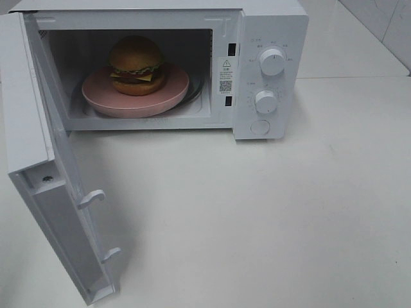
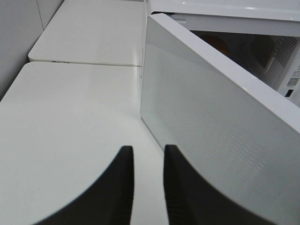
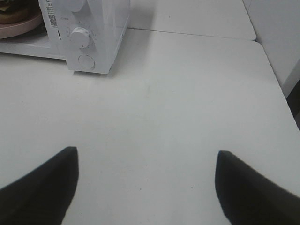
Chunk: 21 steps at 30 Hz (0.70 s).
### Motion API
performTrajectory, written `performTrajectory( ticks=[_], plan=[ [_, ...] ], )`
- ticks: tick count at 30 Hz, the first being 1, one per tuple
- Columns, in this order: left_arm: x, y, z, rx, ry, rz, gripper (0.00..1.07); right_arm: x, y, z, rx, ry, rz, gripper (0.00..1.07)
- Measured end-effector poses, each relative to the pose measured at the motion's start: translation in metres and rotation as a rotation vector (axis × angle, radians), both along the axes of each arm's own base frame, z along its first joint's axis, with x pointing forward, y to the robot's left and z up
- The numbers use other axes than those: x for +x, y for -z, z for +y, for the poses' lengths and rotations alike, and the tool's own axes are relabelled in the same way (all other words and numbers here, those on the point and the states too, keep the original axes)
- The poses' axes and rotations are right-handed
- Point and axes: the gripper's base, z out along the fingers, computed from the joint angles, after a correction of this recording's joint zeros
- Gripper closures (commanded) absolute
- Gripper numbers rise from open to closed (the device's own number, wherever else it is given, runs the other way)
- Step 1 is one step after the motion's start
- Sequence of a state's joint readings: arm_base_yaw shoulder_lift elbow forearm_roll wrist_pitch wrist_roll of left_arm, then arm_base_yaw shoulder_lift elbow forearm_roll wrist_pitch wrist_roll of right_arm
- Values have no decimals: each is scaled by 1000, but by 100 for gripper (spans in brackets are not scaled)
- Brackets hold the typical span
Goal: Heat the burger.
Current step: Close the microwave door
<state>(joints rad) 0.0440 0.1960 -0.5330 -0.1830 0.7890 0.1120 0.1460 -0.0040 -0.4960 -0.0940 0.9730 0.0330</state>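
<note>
The burger [image 1: 135, 64] is sitting on the pink plate [image 1: 174, 90] inside the microwave [image 1: 273, 25], and its door [image 1: 58, 212] is hanging wide open. The left hand [image 2: 149, 150] is floating near the door's outside, narrow and holding nothing, while the right hand [image 3: 146, 152] is waiting wide open over the worktop [image 1: 257, 224]. I think a crooked push could be sliding off the smooth door and leaving it not shut, or a hard one scooting the microwave.
</note>
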Motion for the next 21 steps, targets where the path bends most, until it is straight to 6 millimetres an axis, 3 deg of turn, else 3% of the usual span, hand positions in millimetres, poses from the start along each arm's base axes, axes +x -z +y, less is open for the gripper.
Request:
performTrajectory(
  ticks=[5, 11, 16, 21],
  plan=[
    [26, -7, 3, -3, -28, -37, 107, 0, 0, 0, 0, 0, 0, 32],
    [42, -6, 6, -5, -48, -69, 107, 0, 0, 0, 0, 0, 0, 32],
    [71, 16, 9, -11, -73, -18, 107, 0, 0, 0, 0, 0, 0, 32],
    [86, 33, 12, -23, -103, -39, 107, 0, 0, 0, 0, 0, 0, 32]
  ],
)
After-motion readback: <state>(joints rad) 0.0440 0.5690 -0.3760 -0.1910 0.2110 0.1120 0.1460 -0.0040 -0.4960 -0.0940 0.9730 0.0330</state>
